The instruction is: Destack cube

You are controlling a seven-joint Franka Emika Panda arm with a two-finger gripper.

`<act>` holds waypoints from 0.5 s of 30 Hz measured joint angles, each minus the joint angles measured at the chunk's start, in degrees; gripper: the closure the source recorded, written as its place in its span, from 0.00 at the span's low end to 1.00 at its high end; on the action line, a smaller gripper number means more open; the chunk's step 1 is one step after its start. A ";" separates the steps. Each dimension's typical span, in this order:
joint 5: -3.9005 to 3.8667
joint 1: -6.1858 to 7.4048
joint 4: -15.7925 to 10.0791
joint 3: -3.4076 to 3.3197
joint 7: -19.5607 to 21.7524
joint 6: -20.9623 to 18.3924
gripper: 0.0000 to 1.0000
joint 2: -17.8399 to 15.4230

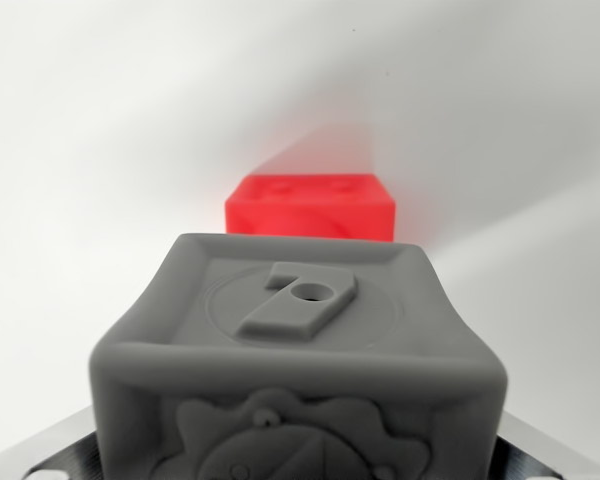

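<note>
grey cube (298, 350) | top face: raised numeral "7" | red cube (311, 207): no readable marking

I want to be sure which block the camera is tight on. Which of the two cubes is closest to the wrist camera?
The grey cube: it fills the lower frame, with a raised 7 on top. The red cube sits behind it, smaller.

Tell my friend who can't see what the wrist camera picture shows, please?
A grey cube fills the front of the wrist view, very close, with a raised number 7 on its top face. Behind it sits a red cube on a plain white surface. Gripper fingers are not clearly visible.
</note>
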 joint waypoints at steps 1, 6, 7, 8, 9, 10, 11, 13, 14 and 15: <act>0.02 0.00 -0.02 0.00 -0.01 -0.36 1.00 -0.40; 0.05 0.00 -0.05 0.01 -0.03 -2.04 1.00 -2.12; 0.06 0.00 -0.05 0.01 -0.03 -2.46 1.00 -2.52; 0.07 0.00 -0.06 0.01 -0.04 -2.83 1.00 -2.94; 0.08 0.00 -0.06 0.01 -0.05 -3.24 1.00 -3.36; 0.09 0.00 -0.06 0.01 -0.05 -3.67 1.00 -3.78; 0.10 0.00 -0.06 0.01 -0.06 -4.12 1.00 -4.25; 0.12 0.00 -0.05 0.01 -0.07 -5.02 1.00 -5.14; 0.13 0.00 -0.05 0.01 -0.07 -5.45 1.00 -5.60; 0.14 0.00 -0.03 0.02 -0.08 -5.95 1.00 -6.05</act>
